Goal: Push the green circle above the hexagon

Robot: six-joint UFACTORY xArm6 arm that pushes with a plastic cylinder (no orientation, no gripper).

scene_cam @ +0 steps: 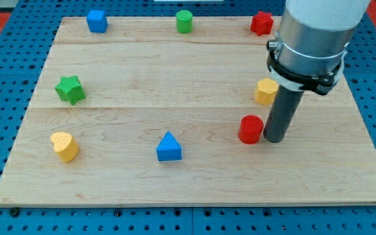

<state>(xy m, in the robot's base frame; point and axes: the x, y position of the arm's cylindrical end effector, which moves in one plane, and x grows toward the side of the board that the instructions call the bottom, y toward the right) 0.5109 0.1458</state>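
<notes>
Where it stands, my tip (pixel 273 139) is just right of the red cylinder (pixel 250 129).

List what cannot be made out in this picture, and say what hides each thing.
- Yellow hexagon, camera view: its right side is covered by the arm's grey housing and the rod, so its full outline does not show.
- Arm above the housing: cut off by the view's top edge.
- My tip beside the red cylinder: contact cannot be told.
</notes>
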